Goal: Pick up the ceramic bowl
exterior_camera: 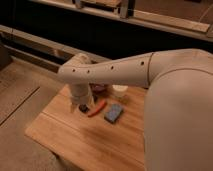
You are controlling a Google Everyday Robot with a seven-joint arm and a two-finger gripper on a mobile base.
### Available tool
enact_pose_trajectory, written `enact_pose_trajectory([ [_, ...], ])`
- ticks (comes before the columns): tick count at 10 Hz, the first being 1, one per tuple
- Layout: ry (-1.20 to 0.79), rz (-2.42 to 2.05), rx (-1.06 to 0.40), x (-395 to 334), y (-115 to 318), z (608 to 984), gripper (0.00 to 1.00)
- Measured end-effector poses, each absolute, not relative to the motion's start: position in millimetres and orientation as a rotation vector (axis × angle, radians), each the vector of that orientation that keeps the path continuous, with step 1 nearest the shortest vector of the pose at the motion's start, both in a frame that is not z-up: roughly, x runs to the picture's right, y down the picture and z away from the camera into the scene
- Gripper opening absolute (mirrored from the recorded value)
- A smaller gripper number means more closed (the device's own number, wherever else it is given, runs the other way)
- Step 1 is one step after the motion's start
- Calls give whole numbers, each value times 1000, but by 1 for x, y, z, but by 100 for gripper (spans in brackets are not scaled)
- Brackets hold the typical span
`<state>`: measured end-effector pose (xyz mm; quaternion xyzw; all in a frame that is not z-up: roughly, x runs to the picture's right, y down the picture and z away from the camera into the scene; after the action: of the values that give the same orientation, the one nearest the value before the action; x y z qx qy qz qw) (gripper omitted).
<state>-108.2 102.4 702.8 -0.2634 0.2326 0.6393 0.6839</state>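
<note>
The ceramic bowl point(99, 89) is a small dark maroon bowl at the back of the wooden table point(85, 140). It is mostly hidden behind my white arm point(115, 70). My gripper point(83, 106) hangs down from the wrist just left of and in front of the bowl, well above the table top. A cream-white cup point(120, 91) stands to the right of the bowl.
An orange, carrot-like thing point(97, 108) lies just right of the gripper. A blue-grey sponge point(114, 113) lies right of that. The table's left and front edges drop to a grey floor point(20, 100). A dark counter front point(75, 30) runs behind the table.
</note>
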Motion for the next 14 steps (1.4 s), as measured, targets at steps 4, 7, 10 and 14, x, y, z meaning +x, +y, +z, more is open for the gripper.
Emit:
enact_pose_trajectory([
  [4,501,1519,-533,-85,63,712,65],
  [7,469,1671,-497,-58,25,724,65],
  [10,457,1886,-462,-28,5,742,65],
  [14,394,2105,-498,-27,-16,755,65],
])
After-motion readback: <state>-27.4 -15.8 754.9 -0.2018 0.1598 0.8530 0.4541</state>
